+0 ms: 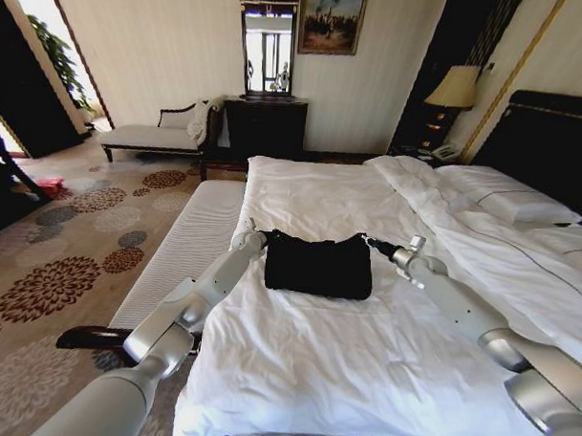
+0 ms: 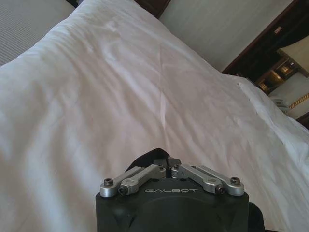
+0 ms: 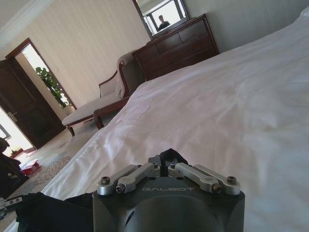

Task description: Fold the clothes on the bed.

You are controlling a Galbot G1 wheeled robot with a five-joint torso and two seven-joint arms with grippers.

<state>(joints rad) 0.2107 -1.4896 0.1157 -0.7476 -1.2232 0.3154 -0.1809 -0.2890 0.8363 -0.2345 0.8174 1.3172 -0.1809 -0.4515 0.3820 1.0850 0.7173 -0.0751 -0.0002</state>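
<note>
"GALBOT"-marked left gripper (image 2: 168, 164) and right gripper (image 3: 165, 161) fingers apparently pinch the clothes (image 1: 318, 265).

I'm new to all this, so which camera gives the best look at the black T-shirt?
The head view: the whole black T-shirt lies on the bed between both arms. Each wrist view shows just part of it.

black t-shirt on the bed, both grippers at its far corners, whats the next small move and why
Probably lift both corners slightly and carry them toward the near edge. The left gripper and right gripper are each shut on a far corner of the t-shirt, which lies on the bed, so drawing them together should fold it evenly.
</note>
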